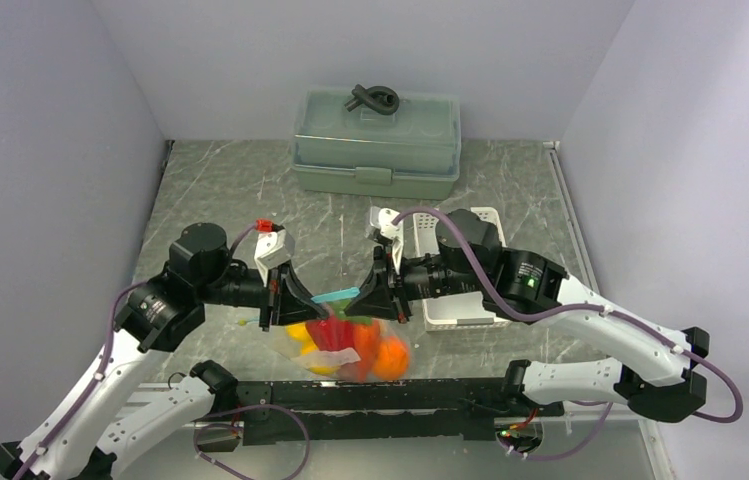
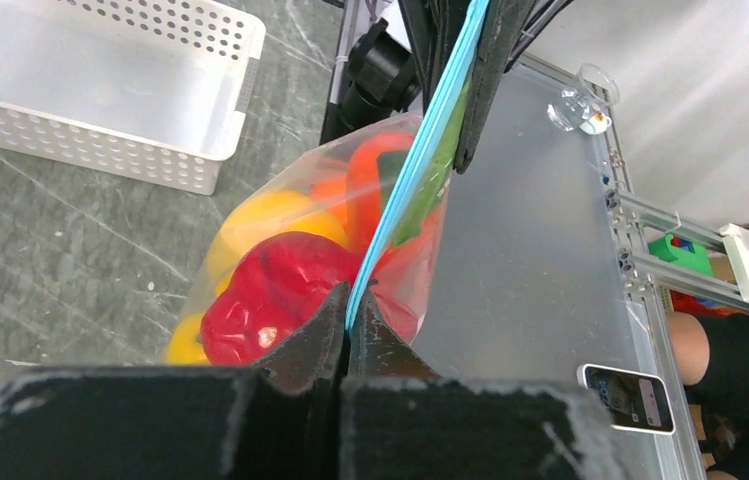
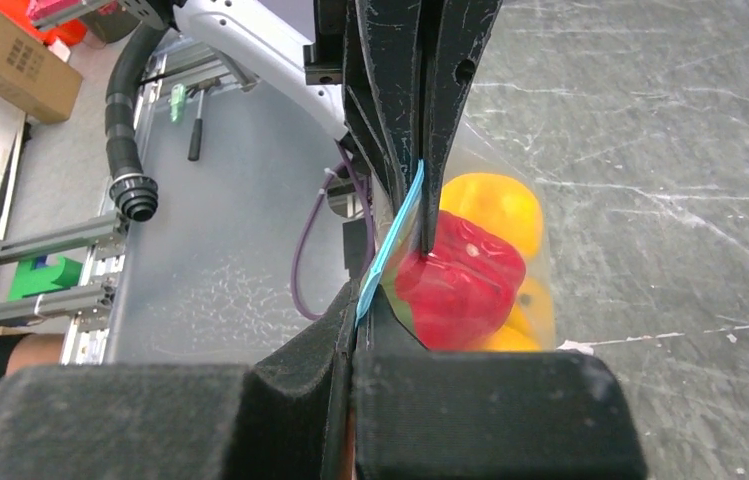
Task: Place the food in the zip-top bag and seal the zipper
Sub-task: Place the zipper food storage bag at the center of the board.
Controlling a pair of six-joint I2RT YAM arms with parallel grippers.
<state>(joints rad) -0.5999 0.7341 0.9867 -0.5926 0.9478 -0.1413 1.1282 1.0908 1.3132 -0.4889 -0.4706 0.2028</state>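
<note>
The clear zip-top bag (image 1: pixel 345 350) hangs between my two grippers above the table's near edge, with the food inside: red, yellow, orange and green pieces (image 1: pixel 335 335). The teal-blue zipper (image 1: pixel 335 296) stretches between the grippers. My left gripper (image 1: pixel 275 300) is shut on the zipper's middle part, seen close in the left wrist view (image 2: pixel 350 305), with a red pepper (image 2: pixel 270 295) just below. My right gripper (image 1: pixel 390 295) is shut on the zipper's right end (image 3: pixel 362 295); the red pepper (image 3: pixel 460 275) and a yellow fruit (image 3: pixel 490 205) show through the bag.
A white lattice basket (image 1: pixel 465 310) stands right of the bag, partly under the right arm; it shows with nothing in it in the left wrist view (image 2: pixel 100 90). A grey-green lidded box (image 1: pixel 375 145) stands at the back. The black rail (image 1: pixel 380 395) runs along the near edge.
</note>
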